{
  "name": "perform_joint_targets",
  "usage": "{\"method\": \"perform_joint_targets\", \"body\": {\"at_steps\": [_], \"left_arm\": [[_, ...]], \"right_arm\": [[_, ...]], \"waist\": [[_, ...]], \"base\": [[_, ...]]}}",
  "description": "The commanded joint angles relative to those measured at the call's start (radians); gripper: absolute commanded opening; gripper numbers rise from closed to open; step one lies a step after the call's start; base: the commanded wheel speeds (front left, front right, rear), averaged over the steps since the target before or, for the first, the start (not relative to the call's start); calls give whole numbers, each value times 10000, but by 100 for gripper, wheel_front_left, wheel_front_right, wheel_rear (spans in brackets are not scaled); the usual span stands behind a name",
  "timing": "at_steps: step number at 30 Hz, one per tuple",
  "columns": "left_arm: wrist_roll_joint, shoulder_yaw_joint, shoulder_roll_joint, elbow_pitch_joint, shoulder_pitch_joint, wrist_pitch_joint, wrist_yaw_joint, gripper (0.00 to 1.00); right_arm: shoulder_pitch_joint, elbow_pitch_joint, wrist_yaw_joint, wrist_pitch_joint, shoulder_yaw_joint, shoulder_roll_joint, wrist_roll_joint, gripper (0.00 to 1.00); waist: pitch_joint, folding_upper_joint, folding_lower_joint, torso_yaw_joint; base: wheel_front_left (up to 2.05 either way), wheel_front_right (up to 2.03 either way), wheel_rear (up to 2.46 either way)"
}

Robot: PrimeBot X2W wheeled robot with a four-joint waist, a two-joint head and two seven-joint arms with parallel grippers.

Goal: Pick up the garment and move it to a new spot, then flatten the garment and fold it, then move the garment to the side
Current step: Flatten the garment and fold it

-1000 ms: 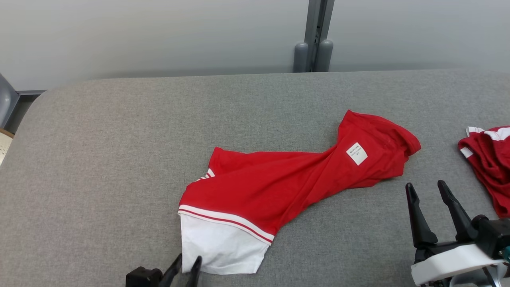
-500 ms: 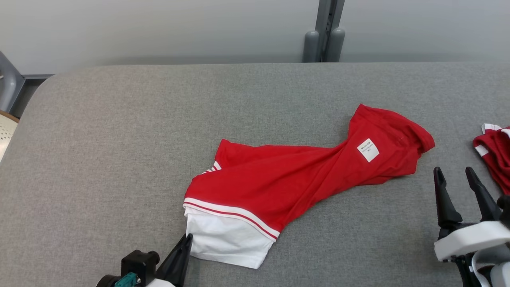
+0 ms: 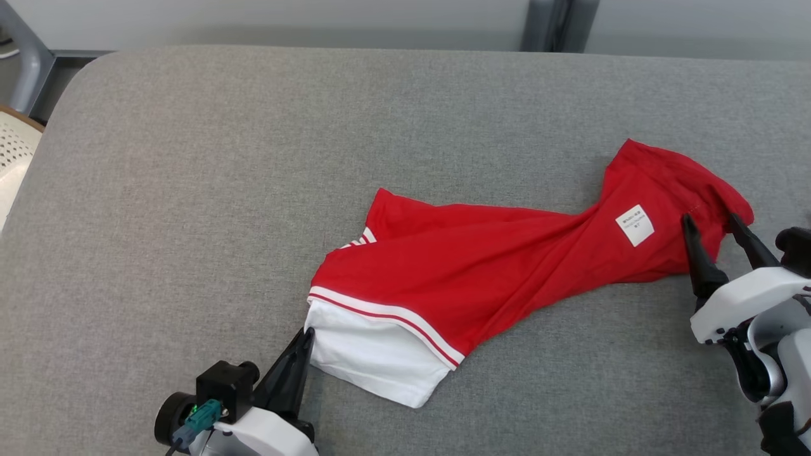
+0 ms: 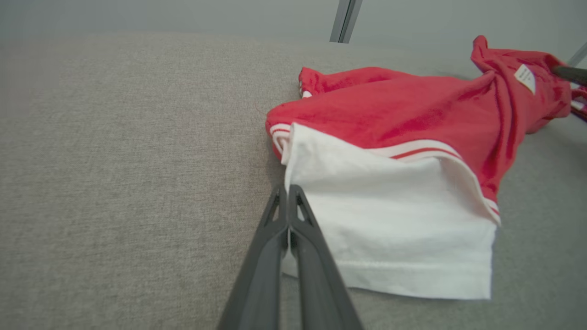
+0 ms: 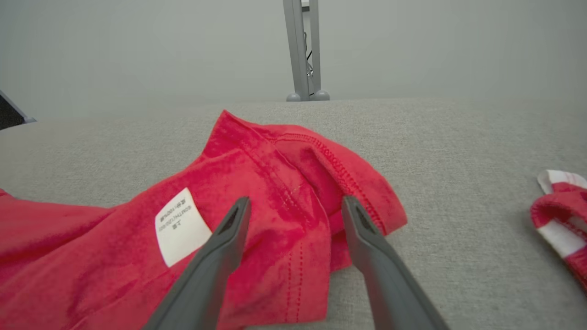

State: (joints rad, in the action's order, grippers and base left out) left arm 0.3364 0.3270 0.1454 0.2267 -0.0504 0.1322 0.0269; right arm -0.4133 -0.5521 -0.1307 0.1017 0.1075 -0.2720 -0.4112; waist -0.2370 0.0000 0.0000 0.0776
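Note:
The garment point(image 3: 507, 272) is red with a white striped panel point(image 3: 374, 354) and lies crumpled across the grey padded table point(image 3: 190, 158). My left gripper point(image 3: 305, 337) is shut on the near-left corner of the white panel; in the left wrist view its fingers point(image 4: 289, 190) pinch that edge of the garment point(image 4: 390, 220). My right gripper point(image 3: 711, 221) is open just above the garment's red right end, beside the white label point(image 3: 635, 225). In the right wrist view the gripper point(image 5: 294, 201) straddles a stitched red fold of the garment point(image 5: 293, 183).
A second red-and-white garment point(image 5: 562, 215) lies on the table to the right of my right gripper. A grey post point(image 5: 302, 50) stands behind the table's far edge. A cream perforated chair point(image 3: 14, 152) sits off the table's left end.
The head camera has tilted down and shifted. My left gripper has shut on the white corner. My right gripper has moved forward over the garment's red end, still open.

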Motion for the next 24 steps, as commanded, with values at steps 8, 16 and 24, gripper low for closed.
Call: {"method": "perform_joint_targets", "body": {"at_steps": [8, 16, 24], "left_arm": [[-23, 60, -59, 230, -403, 328, 43, 0], [-51, 14, -55, 272, -472, 634, -124, 0], [-103, -494, 243, -320, -655, 1014, -477, 0]], "right_arm": [[-995, -1280, -1, 182, 1164, -468, -1056, 58], [-1179, -1386, -1, 339, 2193, -866, -2048, 0], [-649, -55, -1, 1273, 2289, -1201, -2654, 0]], "waist": [[-226, 0, 0, 213], [-194, 0, 0, 155], [144, 0, 0, -206]], "base": [[0, 0, 0], [0, 0, 0], [0, 0, 0]]}}
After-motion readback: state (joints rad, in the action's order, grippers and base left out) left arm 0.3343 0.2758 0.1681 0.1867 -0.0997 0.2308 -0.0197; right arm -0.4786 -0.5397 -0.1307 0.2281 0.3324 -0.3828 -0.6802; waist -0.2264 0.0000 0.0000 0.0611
